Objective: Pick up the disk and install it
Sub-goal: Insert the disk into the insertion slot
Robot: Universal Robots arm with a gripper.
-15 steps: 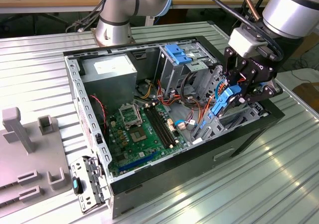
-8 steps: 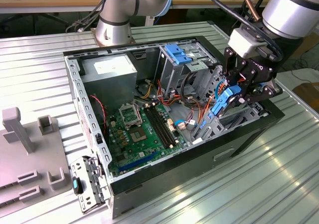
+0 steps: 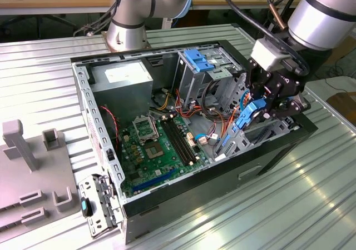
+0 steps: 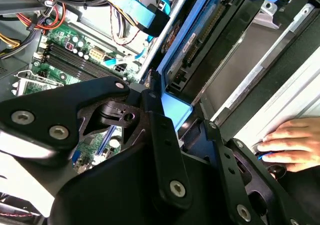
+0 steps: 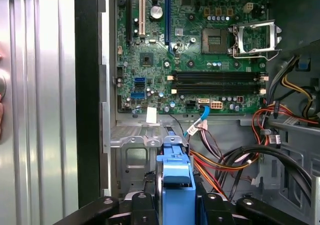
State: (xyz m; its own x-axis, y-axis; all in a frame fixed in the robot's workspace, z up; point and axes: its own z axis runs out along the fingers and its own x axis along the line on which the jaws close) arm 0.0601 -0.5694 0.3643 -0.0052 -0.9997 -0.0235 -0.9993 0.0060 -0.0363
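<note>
Closest thing in both wrist views was the gripper (image 5: 176,209). Its black fingers were closed snug on either side of the disk (image 5: 177,177), so it definitely had hold of it by the blue carrier. The disk was up on edge, already partly down in the drive bay, on the exterior view's right, and not fully seated as far as I could tell. Looks-wise it was a blue plastic frame round a flat dark-grey slab, with a row of connector pins along one edge in the second wrist view and the label side facing no camera. My worries from there: the bundle of orange, yellow and black cables (image 5: 227,160) sat right beside the bay, so a wire could get snagged or pinched under the carrier. With the disk tilted like that, it could also jam on the bay's metal rails instead of sliding further in. And a person's hand (image 4: 294,144) was resting just outside the case wall, near the gripper, which I wouldn't love. Further in was the motherboard (image 5: 200,50), and at the far end a blue bracket (image 3: 198,59) and the power supply (image 3: 123,79), the whole case sitting on the ribbed metal desk (image 3: 250,205).
</note>
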